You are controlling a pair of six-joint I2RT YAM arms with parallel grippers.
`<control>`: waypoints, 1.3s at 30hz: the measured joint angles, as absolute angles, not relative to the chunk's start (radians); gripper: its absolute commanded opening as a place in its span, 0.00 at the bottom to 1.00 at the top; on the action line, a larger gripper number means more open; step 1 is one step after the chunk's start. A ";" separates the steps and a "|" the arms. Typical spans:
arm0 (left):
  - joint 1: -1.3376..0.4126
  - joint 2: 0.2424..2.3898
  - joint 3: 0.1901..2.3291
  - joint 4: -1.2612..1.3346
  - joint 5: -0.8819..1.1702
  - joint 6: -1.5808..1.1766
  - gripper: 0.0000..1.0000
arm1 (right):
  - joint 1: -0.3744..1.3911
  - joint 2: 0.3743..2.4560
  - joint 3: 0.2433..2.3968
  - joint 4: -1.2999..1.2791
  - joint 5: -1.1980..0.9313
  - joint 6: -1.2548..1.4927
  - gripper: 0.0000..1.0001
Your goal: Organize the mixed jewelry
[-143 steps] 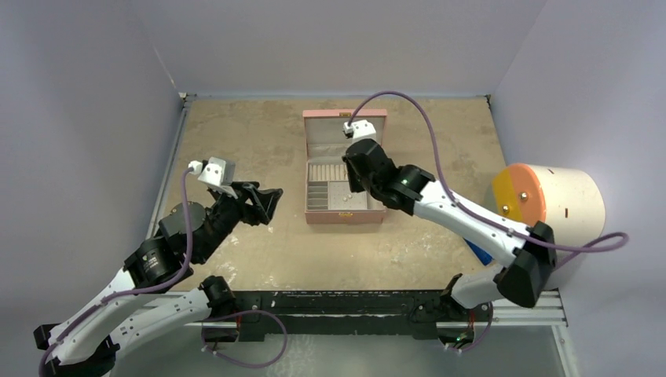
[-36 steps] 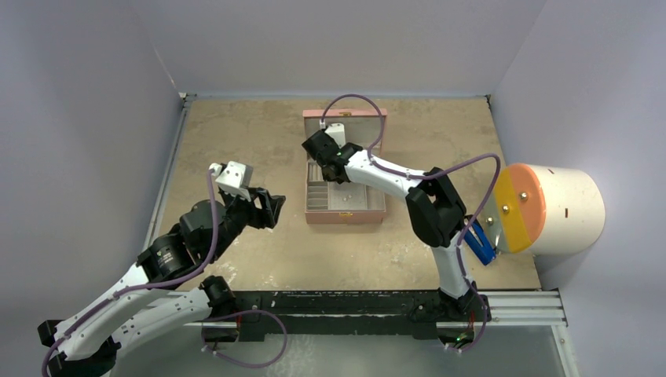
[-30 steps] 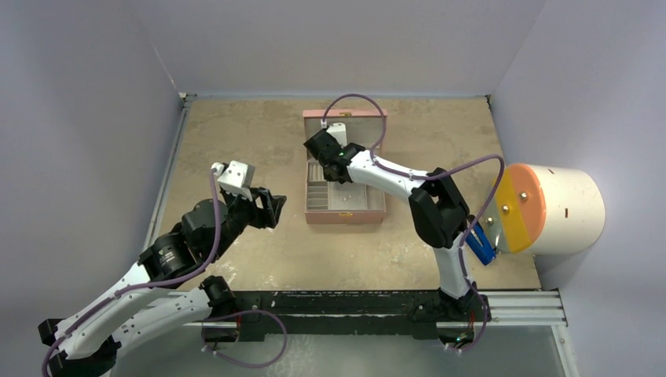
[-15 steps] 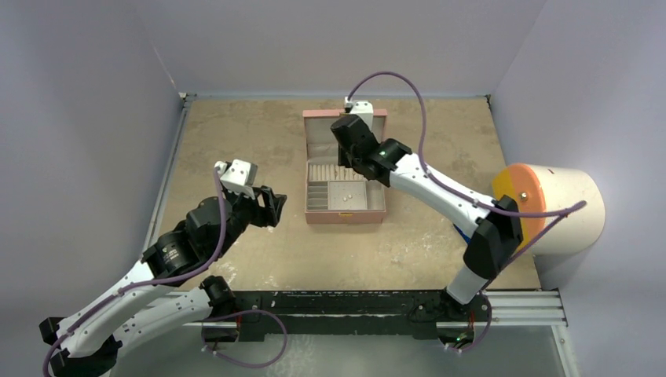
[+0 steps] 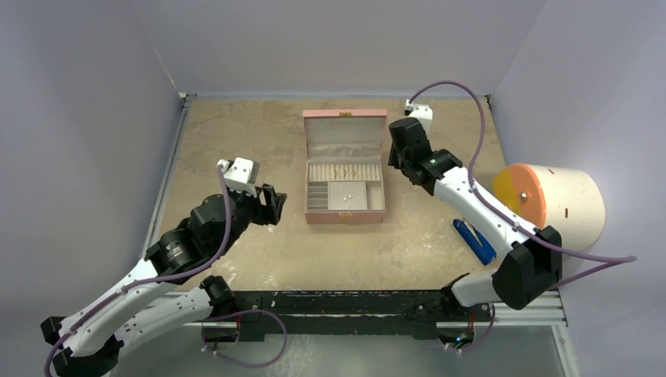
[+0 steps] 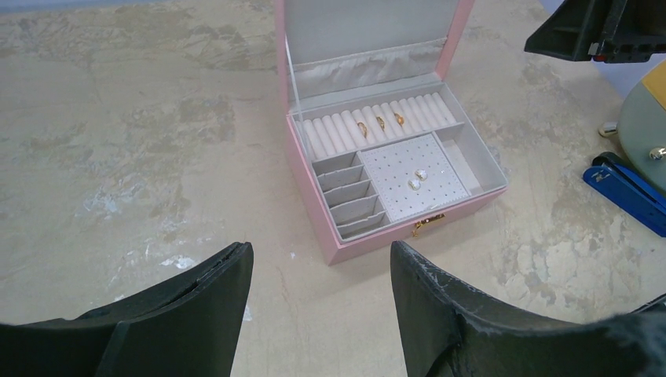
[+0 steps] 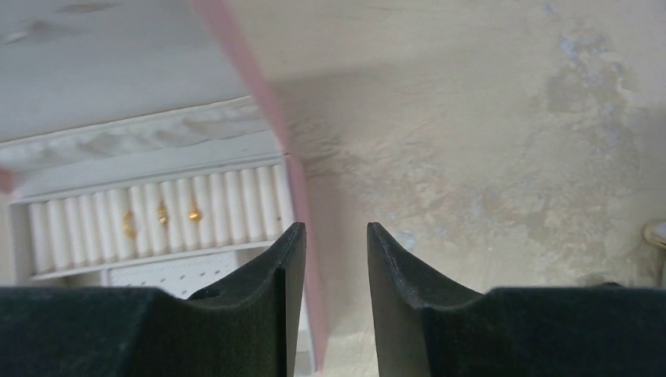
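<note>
The right gripper (image 7: 330, 236) is hovering with its jaws standing a little apart and nothing between them. It is hanging just beside the right wall of the pink box (image 5: 344, 217), over bare table, so the box is lying below it and to its left. The left gripper (image 6: 318, 247) is waiting wide open and empty, with the same box ahead of it and slightly to its right, well apart from its fingers.

The box is standing with its lid up. Inside, the row of ring rolls is sitting at the far side from the left gripper. Three small gold rings (image 6: 379, 122) are sitting tucked between the rolls. On the perforated pad nearer the left gripper, two stud-like bits (image 6: 415, 181) are resting close together. The narrow side slots to the left of the pad are showing nothing in them.

Judging from this, the sorting is looking far along: every piece in view is lying in a compartment, and no loose jewelry is showing on the table near either gripper. A silver hoop is not showing anywhere, so whether anything is left I cannot tell.
</note>
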State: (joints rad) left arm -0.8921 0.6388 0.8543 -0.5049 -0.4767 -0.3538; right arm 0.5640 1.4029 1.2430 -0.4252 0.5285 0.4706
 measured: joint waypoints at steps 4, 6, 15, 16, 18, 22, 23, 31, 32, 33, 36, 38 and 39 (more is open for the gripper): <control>-0.884 0.644 0.854 -0.505 -0.476 -0.354 0.64 | 0.464 1.408 1.207 -0.395 0.478 0.466 0.32; -0.883 0.644 0.854 -0.505 -0.477 -0.354 0.65 | 0.419 1.421 1.204 -0.378 0.441 0.467 0.30; -0.879 0.646 0.854 -0.505 -0.476 -0.353 0.64 | 0.237 1.539 1.209 -0.269 0.204 0.479 0.11; -0.879 0.647 0.854 -0.505 -0.476 -0.353 0.65 | 0.220 1.564 1.218 -0.266 0.174 0.482 0.08; -0.879 0.649 0.854 -0.505 -0.476 -0.353 0.65 | 0.194 1.614 1.238 -0.253 0.117 0.490 0.01; -0.877 0.649 0.854 -0.505 -0.476 -0.350 0.65 | 0.163 1.672 1.259 -0.225 0.029 0.509 0.00; -0.877 0.649 0.854 -0.505 -0.476 -0.348 0.65 | 0.159 1.688 1.273 -0.223 0.005 0.514 0.00; -0.871 0.649 0.854 -0.505 -0.476 -0.347 0.65 | 0.149 1.823 1.390 -0.159 -0.163 0.535 0.00; -0.871 0.649 0.854 -0.505 -0.476 -0.347 0.65 | 0.149 1.842 1.407 -0.154 -0.185 0.538 0.00; -0.870 0.649 0.854 -0.505 -0.476 -0.347 0.65 | 0.149 1.860 1.422 -0.147 -0.206 0.540 0.00; -0.870 0.651 0.854 -0.505 -0.476 -0.347 0.65 | 0.149 1.899 1.448 -0.120 -0.262 0.551 0.00; -0.868 0.652 0.854 -0.505 -0.476 -0.347 0.65 | 0.149 1.916 1.456 -0.107 -0.297 0.558 0.00; -0.867 0.652 0.854 -0.505 -0.476 -0.347 0.65 | 0.149 1.925 1.461 -0.100 -0.318 0.562 0.00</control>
